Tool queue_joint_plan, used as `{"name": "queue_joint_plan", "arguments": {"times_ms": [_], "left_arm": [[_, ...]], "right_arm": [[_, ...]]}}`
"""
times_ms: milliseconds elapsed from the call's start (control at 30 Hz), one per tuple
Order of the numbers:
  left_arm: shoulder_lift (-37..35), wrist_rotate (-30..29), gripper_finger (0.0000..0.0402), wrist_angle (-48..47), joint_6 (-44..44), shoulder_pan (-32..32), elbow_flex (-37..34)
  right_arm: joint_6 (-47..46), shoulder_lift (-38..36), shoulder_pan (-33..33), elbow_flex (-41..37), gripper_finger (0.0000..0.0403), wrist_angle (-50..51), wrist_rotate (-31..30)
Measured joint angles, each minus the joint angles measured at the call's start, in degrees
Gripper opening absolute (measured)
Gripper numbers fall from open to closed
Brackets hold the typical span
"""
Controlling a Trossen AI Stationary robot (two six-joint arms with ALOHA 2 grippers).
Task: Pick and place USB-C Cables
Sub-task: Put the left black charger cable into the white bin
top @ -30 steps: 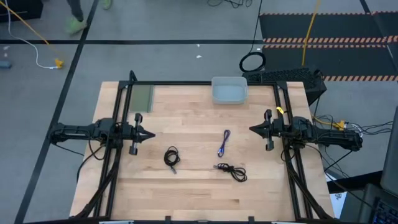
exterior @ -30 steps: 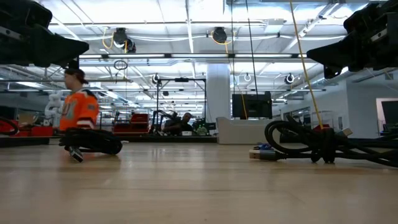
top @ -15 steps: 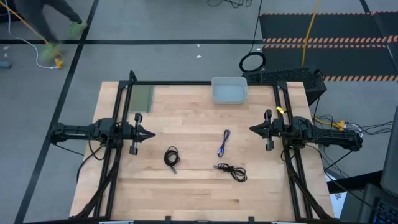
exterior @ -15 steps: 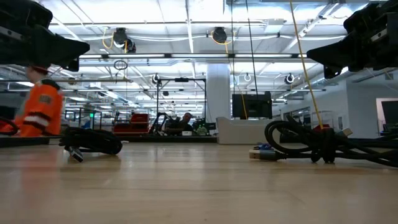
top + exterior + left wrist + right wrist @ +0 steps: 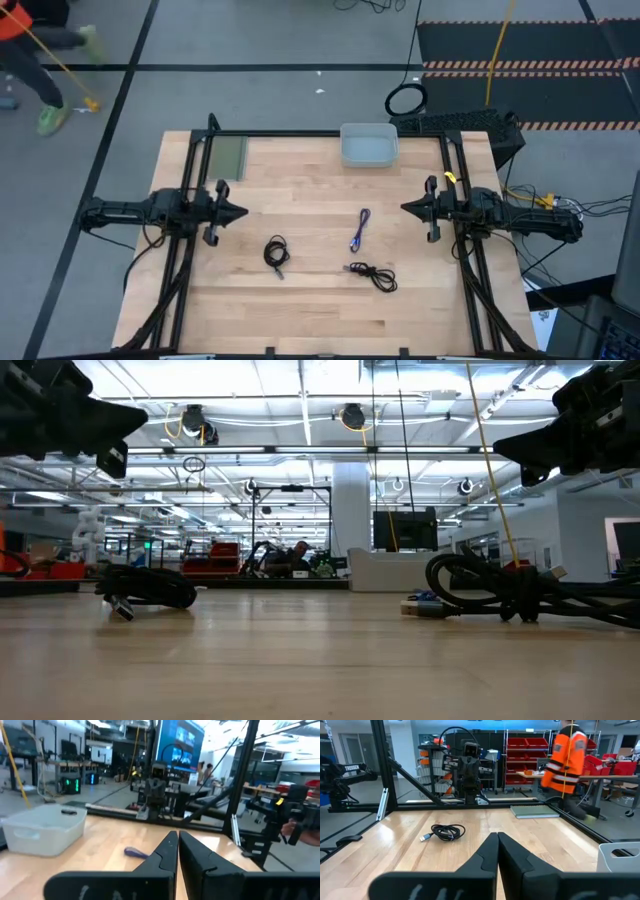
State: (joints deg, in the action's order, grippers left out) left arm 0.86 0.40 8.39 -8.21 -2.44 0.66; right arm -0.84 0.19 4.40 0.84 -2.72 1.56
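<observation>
Three USB-C cables, two arms, one bin on the bench.

Counting the cables on the wooden table point(image 5: 300, 310): two black ones, a tight little coil point(image 5: 276, 252) and a looser bundle point(image 5: 372, 274), plus one blue-purple cable point(image 5: 360, 229) folded straight, so three in all. One translucent plastic bin point(image 5: 369, 146) sits at the far edge, and one greenish flat pad point(image 5: 228, 156) lies at the far left corner. Two robot arms, so two grippers: the left gripper point(image 5: 243, 212) and the right gripper point(image 5: 405, 208). One black ring-shaped cable loop point(image 5: 405, 100) lies on the floor beyond the table. One person in an orange vest point(image 5: 568, 755) walks past.
</observation>
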Motion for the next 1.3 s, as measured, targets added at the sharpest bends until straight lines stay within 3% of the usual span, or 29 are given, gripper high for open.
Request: {"name": "queue_joint_plan", "arguments": {"times_ms": [133,300,567,1033,1300], "left_arm": [[1.0,2.1,0.0019,-0.1,0.3,0.0,3.7],[6.0,2.6,0.0019,-5.7,0.4,-0.1,13.9],[18.9,3.8,0.0019,-19.8,5.0,-0.1,37.5],[37.7,4.1,0.0019,-48.8,10.9,-0.1,76.9],[44.5,4.9,0.0019,-54.5,11.8,-0.1,87.7]], "right_arm": [[0.0,0.0,0.0,0.0,0.0000,0.0,0.0],[0.0,0.0,0.0,0.0,0.0000,-0.3,0.0],[-0.5,0.0,0.0,0.0,0.0000,-2.1,0.0],[-12.4,0.0,0.0,0.0,0.0000,-3.9,-0.1],[-12.4,0.0,0.0,0.0,0.0000,-3.8,-0.1]]}}
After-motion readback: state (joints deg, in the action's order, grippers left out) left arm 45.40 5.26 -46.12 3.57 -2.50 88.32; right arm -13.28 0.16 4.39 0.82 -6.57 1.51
